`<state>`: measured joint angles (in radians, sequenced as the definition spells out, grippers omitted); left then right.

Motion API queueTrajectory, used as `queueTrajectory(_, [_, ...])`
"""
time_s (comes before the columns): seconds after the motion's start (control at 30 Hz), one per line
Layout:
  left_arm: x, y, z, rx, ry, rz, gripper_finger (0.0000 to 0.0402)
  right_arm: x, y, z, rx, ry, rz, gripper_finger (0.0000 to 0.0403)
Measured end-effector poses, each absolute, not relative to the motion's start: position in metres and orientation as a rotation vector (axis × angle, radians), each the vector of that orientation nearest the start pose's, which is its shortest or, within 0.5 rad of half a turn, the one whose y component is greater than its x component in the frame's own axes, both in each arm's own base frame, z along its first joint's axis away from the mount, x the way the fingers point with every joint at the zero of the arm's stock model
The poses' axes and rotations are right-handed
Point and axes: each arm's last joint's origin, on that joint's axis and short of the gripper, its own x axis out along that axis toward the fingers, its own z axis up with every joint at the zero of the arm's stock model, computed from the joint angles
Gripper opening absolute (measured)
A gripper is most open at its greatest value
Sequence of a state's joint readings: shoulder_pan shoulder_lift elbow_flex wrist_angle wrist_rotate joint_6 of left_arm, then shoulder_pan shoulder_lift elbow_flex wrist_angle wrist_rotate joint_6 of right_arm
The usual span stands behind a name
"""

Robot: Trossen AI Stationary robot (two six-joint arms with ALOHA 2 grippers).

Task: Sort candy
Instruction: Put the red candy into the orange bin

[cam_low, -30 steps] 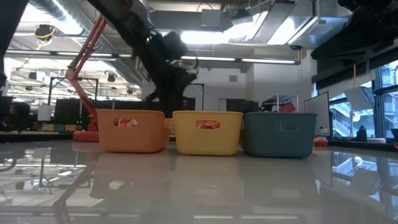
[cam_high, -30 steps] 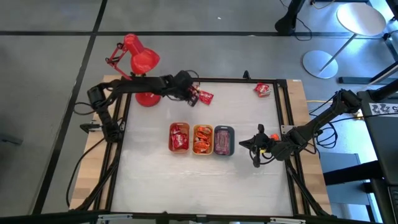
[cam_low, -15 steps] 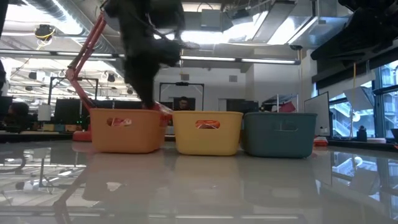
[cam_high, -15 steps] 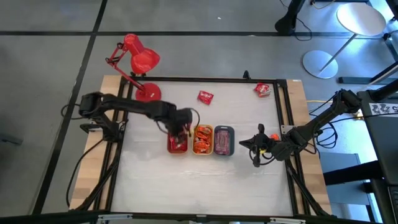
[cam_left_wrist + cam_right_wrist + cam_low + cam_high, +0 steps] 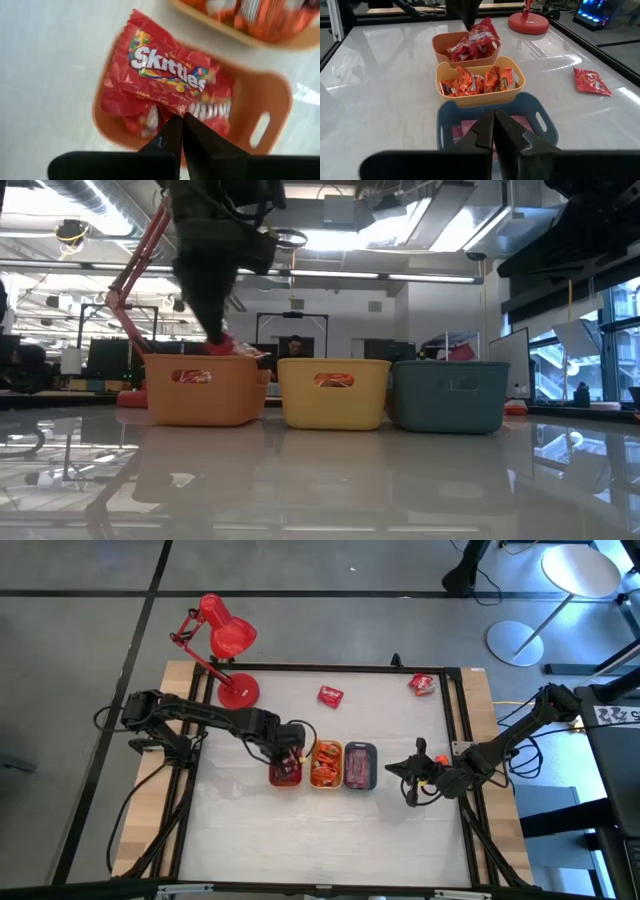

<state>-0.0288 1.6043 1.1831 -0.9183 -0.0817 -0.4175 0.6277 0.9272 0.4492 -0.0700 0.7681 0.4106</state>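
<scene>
Left wrist view: left gripper [image 5: 181, 116] pinches a red candy packet [image 5: 160, 80] over the orange tray [image 5: 272, 95]; right gripper [image 5: 411, 778], pressed together, waits near the table's right edge.

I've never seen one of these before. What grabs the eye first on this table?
Three small trays in a row mid-table: orange tray, yellow tray and grey tray. The left pincer, shut, holds a red Skittles packet over the orange one. A red desk lamp stands at the far left corner, with two loose red packets along the far edge.

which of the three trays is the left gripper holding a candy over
The orange tray, the end one nearest the lamp: the left gripper holds a red Skittles packet above it.
</scene>
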Motion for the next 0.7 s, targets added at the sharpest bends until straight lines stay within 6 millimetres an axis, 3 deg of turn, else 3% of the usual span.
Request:
queueTrajectory(0.13, [0.304,-0.005,0.227,-0.273,1.266,0.305,0.0005,0.159,0.091,0.209,0.052,0.382,-0.218,0.0012])
queueTrajectory(0.37, [0.307,-0.006,0.212,-0.284,1.349,0.326,0.0015,0.159,0.091,0.208,0.046,0.39,-0.22,0.0012])
queueTrajectory(0.7, [0.308,-0.005,0.209,-0.288,1.362,0.333,0.013,0.159,0.091,0.208,0.048,0.388,-0.22,0.0012])
